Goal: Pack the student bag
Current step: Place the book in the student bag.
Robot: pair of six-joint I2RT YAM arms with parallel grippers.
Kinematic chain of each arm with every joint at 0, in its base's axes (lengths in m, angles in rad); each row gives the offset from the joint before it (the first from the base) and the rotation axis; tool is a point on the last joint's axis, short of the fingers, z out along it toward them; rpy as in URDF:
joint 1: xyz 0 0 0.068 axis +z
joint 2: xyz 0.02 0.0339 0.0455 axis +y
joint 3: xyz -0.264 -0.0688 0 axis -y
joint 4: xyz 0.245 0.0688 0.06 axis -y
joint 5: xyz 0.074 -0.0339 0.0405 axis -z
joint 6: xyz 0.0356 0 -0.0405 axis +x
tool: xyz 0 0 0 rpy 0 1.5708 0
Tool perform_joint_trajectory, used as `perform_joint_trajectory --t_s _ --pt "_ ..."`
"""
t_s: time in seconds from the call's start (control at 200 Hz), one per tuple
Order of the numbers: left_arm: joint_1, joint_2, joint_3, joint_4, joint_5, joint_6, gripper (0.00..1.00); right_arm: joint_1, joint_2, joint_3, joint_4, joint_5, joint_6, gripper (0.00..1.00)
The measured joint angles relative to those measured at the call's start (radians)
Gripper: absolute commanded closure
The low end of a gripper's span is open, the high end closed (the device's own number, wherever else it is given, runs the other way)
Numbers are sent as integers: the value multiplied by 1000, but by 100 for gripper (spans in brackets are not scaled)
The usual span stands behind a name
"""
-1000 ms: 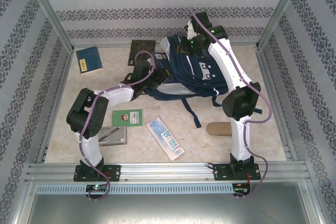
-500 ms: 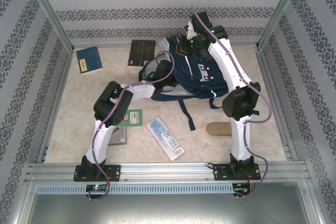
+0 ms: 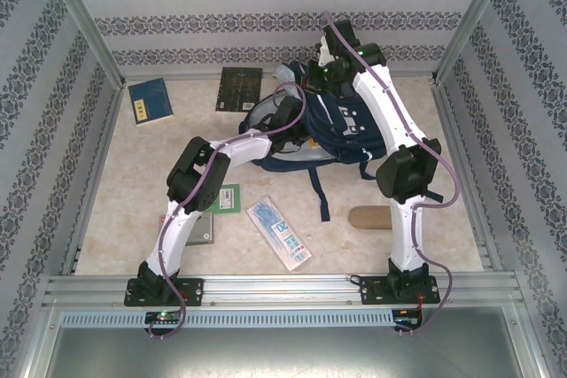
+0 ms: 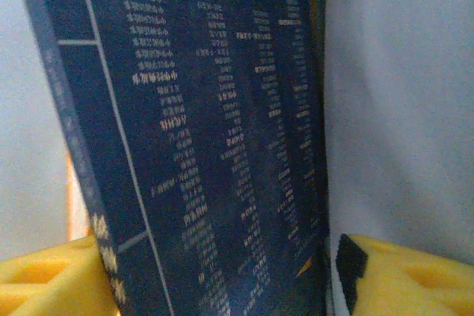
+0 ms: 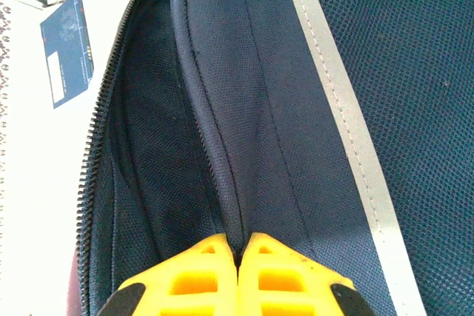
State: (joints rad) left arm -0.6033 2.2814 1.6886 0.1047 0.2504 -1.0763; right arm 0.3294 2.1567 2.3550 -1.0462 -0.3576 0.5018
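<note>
At the far left of the pale marbled table (image 3: 106,183), a blue hardcover book (image 3: 151,101) is lying flat near the back wall. Nearer to you, a flat grey rectangular item (image 3: 206,234) and a green printed card (image 3: 229,198) are lying partly under your left arm. A dark, almost black book (image 3: 241,88) is lying at the back, just left of the bag.

Your left gripper (image 4: 216,246) is reaching into the left side of the bag. Its yellow fingers (image 4: 44,279) are standing wide apart, with a navy book printed in pale lettering (image 4: 215,123) standing between them. You cannot tell whether either finger is touching it.

A blue-and-white plastic packet (image 3: 278,233) is lying at the front centre.

The large navy-blue fabric student bag (image 3: 345,130) is lying at the back of the table, right of centre, with its zip gaping open.

Your right gripper (image 5: 241,249) is working at the bag's far end. Its fingers are pressing together, pinching a fold of the bag's fabric beside the open zip.

A tan oblong object (image 3: 370,216) is lying beside your right arm, apart from the bag.
</note>
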Motion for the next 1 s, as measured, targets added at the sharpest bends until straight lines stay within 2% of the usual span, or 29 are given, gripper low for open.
perform_joint_trajectory --t_s 0.22,0.45,0.769,0.909,1.004 --pt "-10 -74 0 -200 -70 107 8 0 -18 -30 22 0 -3 100" --pt "-4 -207 -35 -397 -155 184 7 6 -58 -126 74 -2 -24 100" --pt "63 -472 -207 -505 -181 302 11 22 -146 -323 170 6 -59 100" --pt "117 -547 -206 -513 -170 355 11 32 -153 -366 201 8 -72 100" --pt "172 -537 -177 -506 -138 374 11 52 -153 -381 209 30 -96 100"
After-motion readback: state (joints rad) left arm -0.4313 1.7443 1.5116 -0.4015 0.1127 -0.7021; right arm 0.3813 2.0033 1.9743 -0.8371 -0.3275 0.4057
